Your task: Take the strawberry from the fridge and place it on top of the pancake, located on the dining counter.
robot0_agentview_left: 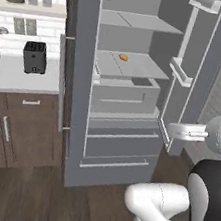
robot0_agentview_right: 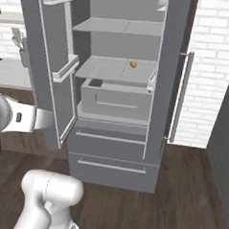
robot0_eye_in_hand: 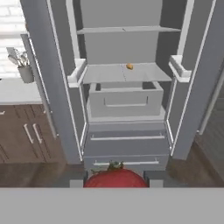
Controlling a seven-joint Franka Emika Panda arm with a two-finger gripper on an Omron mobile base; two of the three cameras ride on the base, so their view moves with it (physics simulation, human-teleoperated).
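Hand view looked straight at the fridge [robot0_eye_in_hand: 127,109], both doors swung wide, with the strawberry [robot0_eye_in_hand: 116,178] at the bottom of the frame, red with a small green top, pinched between the two dark fingertips of the gripper [robot0_eye_in_hand: 114,180]. The strawberry was outside the fridge, well short of its lower drawers. On the middle shelf [robot0_eye_in_hand: 124,73] inside lay a small orange-tan food item [robot0_eye_in_hand: 129,66], alone near the shelf's back. Below that shelf sat a pale grey bin [robot0_eye_in_hand: 124,100].

Left base view showed the same orange-tan item [robot0_agentview_left: 123,57] on the shelf, and beside the fridge a white counter [robot0_agentview_left: 9,74] over brown cabinets, carrying a dark toaster [robot0_agentview_left: 35,57].
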